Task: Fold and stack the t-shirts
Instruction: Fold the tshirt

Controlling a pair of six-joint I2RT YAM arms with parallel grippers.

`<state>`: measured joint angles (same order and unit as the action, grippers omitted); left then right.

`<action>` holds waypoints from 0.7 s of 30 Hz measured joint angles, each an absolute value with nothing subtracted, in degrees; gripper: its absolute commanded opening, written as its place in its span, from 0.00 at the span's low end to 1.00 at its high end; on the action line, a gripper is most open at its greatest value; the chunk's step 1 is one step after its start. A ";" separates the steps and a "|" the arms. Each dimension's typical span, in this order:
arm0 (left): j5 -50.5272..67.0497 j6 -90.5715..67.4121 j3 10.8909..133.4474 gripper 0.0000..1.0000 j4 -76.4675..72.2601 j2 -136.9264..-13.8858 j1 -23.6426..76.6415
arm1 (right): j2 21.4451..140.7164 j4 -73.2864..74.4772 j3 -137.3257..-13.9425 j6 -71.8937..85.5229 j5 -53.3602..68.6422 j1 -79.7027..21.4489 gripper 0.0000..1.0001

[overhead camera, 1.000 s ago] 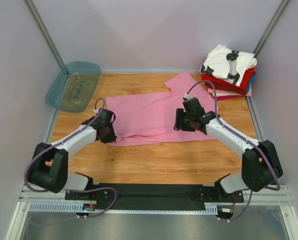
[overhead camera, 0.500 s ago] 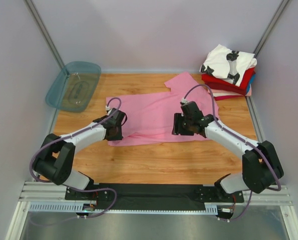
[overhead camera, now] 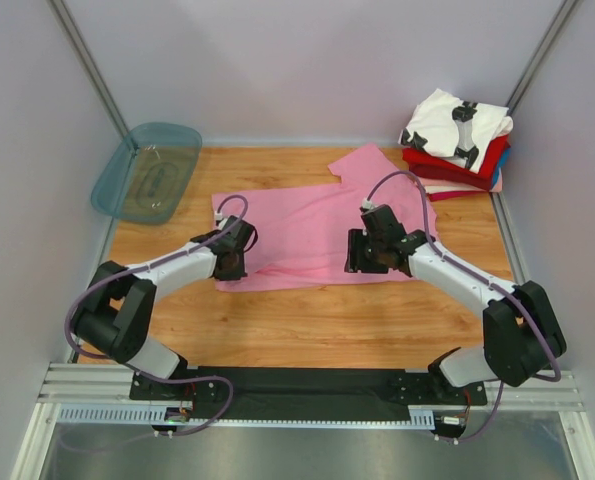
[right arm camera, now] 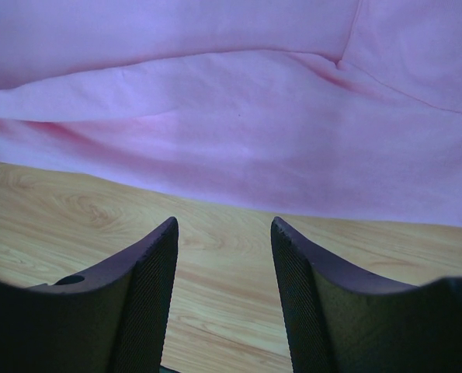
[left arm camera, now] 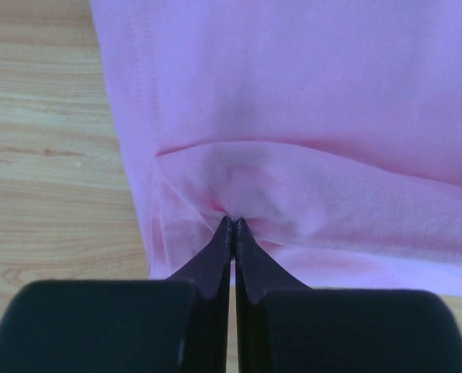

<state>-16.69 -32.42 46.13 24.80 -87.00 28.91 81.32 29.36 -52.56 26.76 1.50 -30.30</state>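
Observation:
The pink t-shirt [overhead camera: 307, 225] lies spread across the middle of the wooden table, one sleeve pointing to the far right. My left gripper [overhead camera: 233, 262] is shut on the shirt's near left hem, and the left wrist view shows the cloth [left arm camera: 293, 116] bunched at my fingertips [left arm camera: 232, 225]. My right gripper [overhead camera: 361, 252] is open and empty over the shirt's near right edge; in the right wrist view my fingers [right arm camera: 149, 268] hover above bare wood just short of the pink hem [right arm camera: 238, 155]. A stack of folded shirts [overhead camera: 457, 145], white with black print on top of red and blue, sits at the far right corner.
A clear teal plastic tray [overhead camera: 147, 170] leans at the far left corner. Grey walls close in the table on three sides. Bare wood [overhead camera: 317, 325] stretches between the shirt and the arm bases.
My left gripper has just closed on the near left hem. My right gripper has shifted slightly towards me, staying open.

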 measured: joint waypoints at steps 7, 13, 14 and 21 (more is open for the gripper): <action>-20.93 -32.49 55.24 0.00 31.70 -87.05 27.59 | 81.32 30.50 -52.58 25.87 0.93 -30.33 0.53; -21.28 -32.69 61.43 0.06 33.80 -90.00 22.37 | 82.37 31.57 -55.35 24.71 -0.58 -30.30 0.53; -21.12 -32.64 62.41 0.08 34.37 -91.29 21.39 | 82.78 31.59 -55.96 24.56 -0.62 -30.30 0.53; -19.81 -33.01 68.16 0.68 38.72 -102.52 17.12 | 84.40 32.51 -58.06 23.51 -1.54 -30.26 0.57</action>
<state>-19.81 -33.01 68.16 38.72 -102.52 17.12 84.40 32.51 -58.06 23.51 -1.54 -30.26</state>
